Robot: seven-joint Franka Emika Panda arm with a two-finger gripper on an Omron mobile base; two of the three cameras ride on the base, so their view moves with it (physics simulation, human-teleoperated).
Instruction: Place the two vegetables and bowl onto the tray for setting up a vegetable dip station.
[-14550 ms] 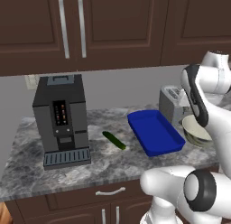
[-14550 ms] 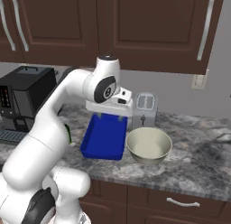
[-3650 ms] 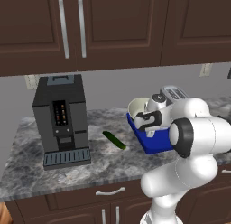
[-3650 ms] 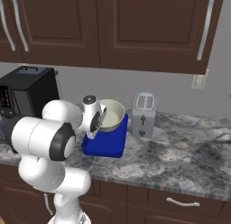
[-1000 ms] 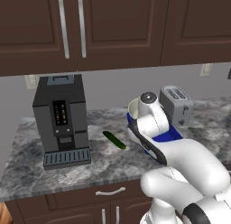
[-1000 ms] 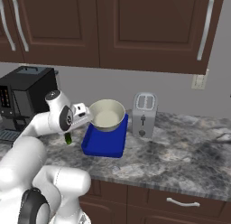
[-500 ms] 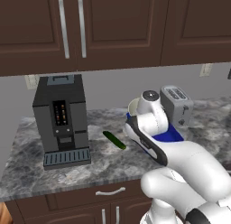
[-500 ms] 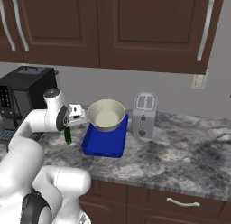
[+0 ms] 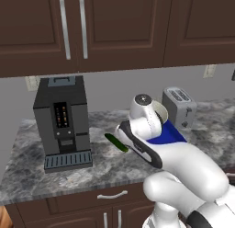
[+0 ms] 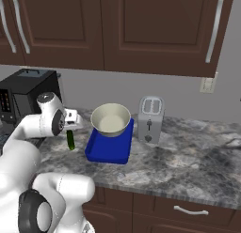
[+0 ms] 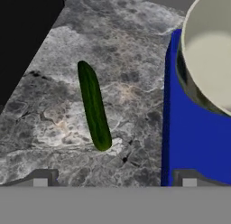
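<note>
Overhead, dark wood cabinets [image 10: 141, 30] top grey marbled counter [image 10: 188, 152].

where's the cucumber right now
The cucumber lies on the grey counter between the coffee machine and the blue tray, just off the tray's left edge.

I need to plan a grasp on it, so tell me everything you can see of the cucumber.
The slim dark green cucumber is smooth, glossy and whole, with rounded ends. It lies flat on the grey marbled stone counter, between the black coffee machine and the bright blue rectangular tray, lengthwise roughly along the tray's edge but apart from it. Only the counter touches it. The open gripper hovers above it.
</note>
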